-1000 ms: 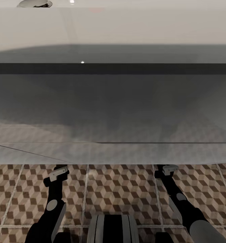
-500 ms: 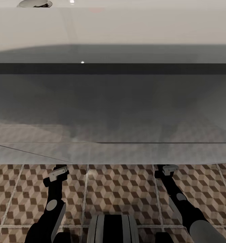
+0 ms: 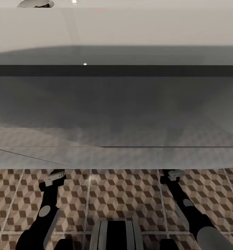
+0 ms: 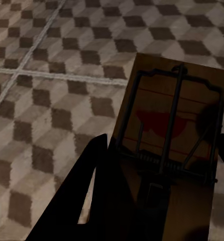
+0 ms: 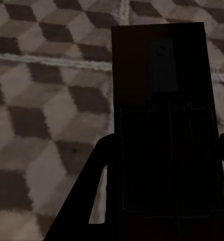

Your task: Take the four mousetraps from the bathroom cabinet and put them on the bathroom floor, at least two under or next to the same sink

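Jaws flanking each mousetrap point(image 4: 172, 135)

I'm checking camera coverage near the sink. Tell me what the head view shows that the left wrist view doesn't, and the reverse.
Head view: the wide white sink with its dark band, and both arms reaching under its front edge, the left gripper and right gripper just below it.

Left wrist view: a mousetrap between the gripper's dark fingers, its black spring bar and red bit plain to see.

Both: the cube-patterned bathroom floor.
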Motion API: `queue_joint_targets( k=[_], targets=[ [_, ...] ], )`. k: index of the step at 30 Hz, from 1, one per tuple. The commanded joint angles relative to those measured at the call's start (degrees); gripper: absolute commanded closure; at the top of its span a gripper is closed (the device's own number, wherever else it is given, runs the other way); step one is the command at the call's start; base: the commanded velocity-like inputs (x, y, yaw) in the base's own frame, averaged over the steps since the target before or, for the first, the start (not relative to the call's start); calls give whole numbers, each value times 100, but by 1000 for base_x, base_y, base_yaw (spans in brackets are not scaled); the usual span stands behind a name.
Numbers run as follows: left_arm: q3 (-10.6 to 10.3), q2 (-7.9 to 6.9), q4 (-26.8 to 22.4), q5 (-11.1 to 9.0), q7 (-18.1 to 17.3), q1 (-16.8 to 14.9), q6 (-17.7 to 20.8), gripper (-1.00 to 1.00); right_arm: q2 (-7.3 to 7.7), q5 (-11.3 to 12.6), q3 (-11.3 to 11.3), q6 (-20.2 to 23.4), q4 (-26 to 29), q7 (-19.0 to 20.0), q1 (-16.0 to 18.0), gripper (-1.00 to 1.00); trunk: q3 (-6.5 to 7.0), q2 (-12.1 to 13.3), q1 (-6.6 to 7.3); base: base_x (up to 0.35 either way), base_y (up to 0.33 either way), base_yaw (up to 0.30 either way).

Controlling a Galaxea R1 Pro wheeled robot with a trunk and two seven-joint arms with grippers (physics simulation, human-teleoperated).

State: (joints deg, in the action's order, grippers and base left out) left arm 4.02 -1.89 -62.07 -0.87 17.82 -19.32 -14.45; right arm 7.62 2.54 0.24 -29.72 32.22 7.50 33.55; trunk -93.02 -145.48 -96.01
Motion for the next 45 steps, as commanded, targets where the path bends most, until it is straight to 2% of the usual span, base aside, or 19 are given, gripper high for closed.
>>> queue_joint_targets(
  k=[1, 5, 9, 18, 23, 34, 39, 45],
  targets=[
    [-9, -79, 5, -149, 5, -1, -14, 100, 31, 38, 2, -16, -5, 45, 2, 100, -3, -1, 1, 0, 0, 0],
    [-14, -275, 11, -541, -72, -1, -14, 100, 91, 49, 2, -16, -5, 49, 2, 100, -3, -1, 1, 0, 0, 0],
    [-15, -326, 46, -642, -143, -1, -14, 100, 101, 53, 2, -17, -5, 50, 2, 100, -3, -1, 1, 0, 0, 0],
    [-15, -339, 110, -668, -681, -1, 62, 100, 104, 51, 2, -21, -5, 50, 2, 100, -3, -1, 1, 0, 0, 0],
    [-14, -342, 115, -694, -899, -1, 391, 100, 105, 53, 2, -20, -5, 50, 2, 100, -3, -1, 1, 0, 0, 0],
    [-15, -339, 103, -700, -942, -14, 469, 100, 109, 46, -1, -16, -88, 13, 2, 100, -3, -1, 1, 0, 0, 0],
    [-15, -327, 73, -717, -945, -56, 470, 100, 244, 57, -6, -13, -251, 42, 2, 100, -3, -1, 1, 0, 0, 0],
    [-19, -306, -181, -728, -946, -80, 469, 100, 275, 70, -7, -8, -343, 49, 2, 100, -3, -1, 1, 0, 0, 0]
  ],
)
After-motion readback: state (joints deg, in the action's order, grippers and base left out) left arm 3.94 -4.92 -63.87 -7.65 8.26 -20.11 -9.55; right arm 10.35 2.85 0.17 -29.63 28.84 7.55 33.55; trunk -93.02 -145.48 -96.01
